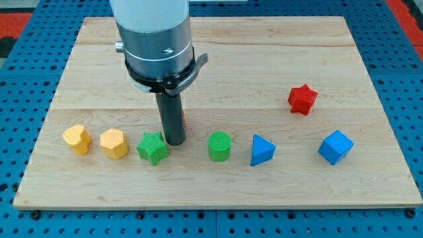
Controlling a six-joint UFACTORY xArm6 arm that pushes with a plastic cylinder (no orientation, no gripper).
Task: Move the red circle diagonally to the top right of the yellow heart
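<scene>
The red circle [184, 119] is almost wholly hidden behind my rod; only a thin red sliver shows at the rod's right edge. The yellow heart [77, 139] lies at the view's left end of a row of blocks near the board's bottom. My tip [174, 142] rests on the board just right of and above the green star [153, 147], directly in front of the red circle. The red circle is well to the right of the yellow heart and slightly higher in the view.
A yellow hexagon [114, 143] sits between the heart and the green star. Along the row to the right are a green circle [219, 146], a blue triangle [262, 150] and a blue cube [335, 147]. A red star [303, 99] lies at the right, above the row.
</scene>
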